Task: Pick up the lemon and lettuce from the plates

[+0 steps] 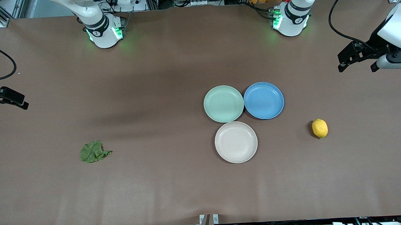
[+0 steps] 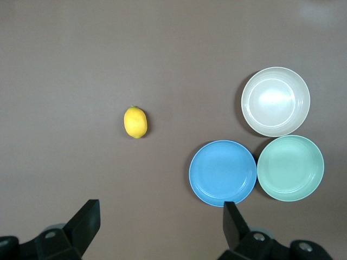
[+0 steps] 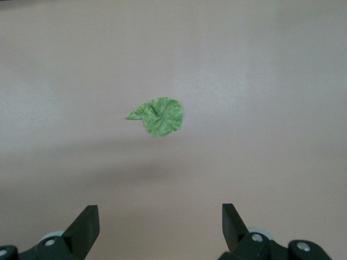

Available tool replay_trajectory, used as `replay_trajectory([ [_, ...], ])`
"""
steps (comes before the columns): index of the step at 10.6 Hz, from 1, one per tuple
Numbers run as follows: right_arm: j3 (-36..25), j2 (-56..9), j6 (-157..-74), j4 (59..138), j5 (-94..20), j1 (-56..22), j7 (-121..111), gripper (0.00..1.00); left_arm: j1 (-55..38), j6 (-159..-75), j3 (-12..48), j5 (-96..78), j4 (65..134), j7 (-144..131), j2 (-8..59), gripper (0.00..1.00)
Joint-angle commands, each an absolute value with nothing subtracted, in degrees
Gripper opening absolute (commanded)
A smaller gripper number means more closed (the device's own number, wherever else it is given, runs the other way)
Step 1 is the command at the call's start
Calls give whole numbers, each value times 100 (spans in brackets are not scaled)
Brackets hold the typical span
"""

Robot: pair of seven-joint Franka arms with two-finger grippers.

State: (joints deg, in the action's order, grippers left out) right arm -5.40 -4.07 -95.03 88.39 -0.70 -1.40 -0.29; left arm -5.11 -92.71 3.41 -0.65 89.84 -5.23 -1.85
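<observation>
The table (image 1: 170, 59) carried three round plates in a tight cluster — the mint green plate (image 1: 223, 103), the blue plate (image 1: 263, 100) beside it, and the beige plate (image 1: 236, 142) nearer to the front camera. All three were empty. The lettuce (image 1: 94, 152) lay flat on the bare table toward the right arm's end, well apart from the plates. The lemon (image 1: 319, 128) lay toward the left arm's end, its long axis pointing roughly from the robots to the front camera. The left gripper (image 1: 357, 64) hung wide open and empty over its own table edge, so it was the nearer one to the lemon. The right gripper (image 3: 160, 230) — also wide open, holding nothing — was nearer to the lettuce.
</observation>
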Motion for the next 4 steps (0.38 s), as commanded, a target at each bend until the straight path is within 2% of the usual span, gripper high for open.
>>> replay_trajectory([
  [1,-360,-228,-9519,9035,44,-44,-53,100,-527,-9132,369,18,8877,-483,-185,100],
  [4,-360,-272,-9519,9009,44,-88,-35,100,-536,-9062,378,26,8877,-659,-176,100],
])
